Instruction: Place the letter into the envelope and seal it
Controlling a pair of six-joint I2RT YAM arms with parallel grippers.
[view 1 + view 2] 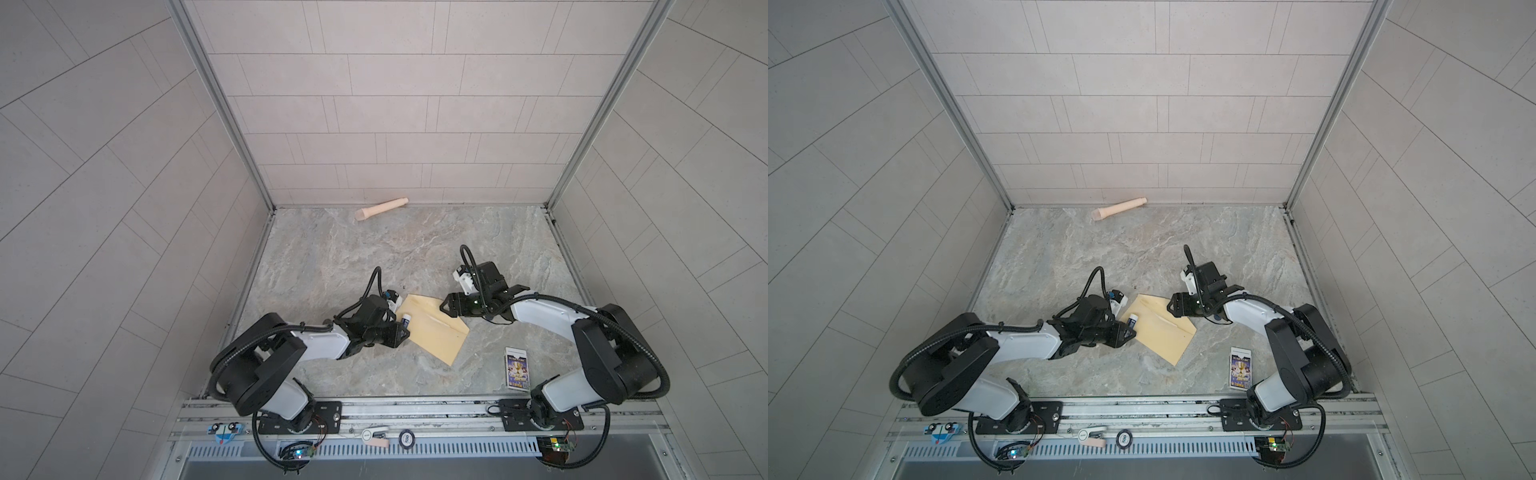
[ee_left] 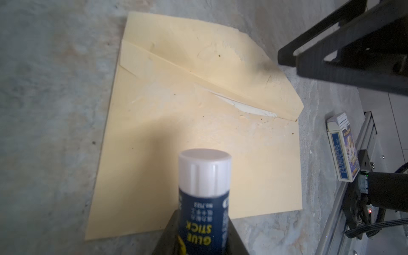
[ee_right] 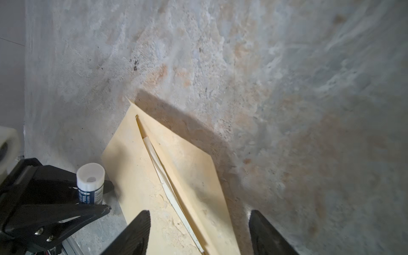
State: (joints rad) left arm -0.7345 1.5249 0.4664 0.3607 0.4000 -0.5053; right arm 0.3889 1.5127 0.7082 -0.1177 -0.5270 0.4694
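The yellow-tan envelope (image 1: 432,332) (image 1: 1158,332) (image 2: 198,143) (image 3: 136,176) lies flat on the marble table, its flap turned back from the mouth and slightly raised. A thin white edge of the letter (image 2: 249,109) (image 3: 167,189) shows in the mouth; the rest of it is hidden inside. My left gripper (image 1: 402,330) (image 1: 1130,329) (image 2: 203,240) is shut on a blue glue stick (image 1: 406,321) (image 1: 1133,319) (image 2: 204,187) (image 3: 90,183) with its white cap on, held over the envelope's left end. At the envelope's right end my right gripper (image 1: 446,306) (image 1: 1173,306) (image 3: 199,220) is open, its fingers either side of the flap.
A blue card box (image 1: 517,368) (image 1: 1241,368) (image 2: 342,152) lies at the front right near the right arm's base. A peach cylinder (image 1: 381,208) (image 1: 1119,209) rests against the back wall. Tiled walls close in three sides, and a metal rail runs along the front.
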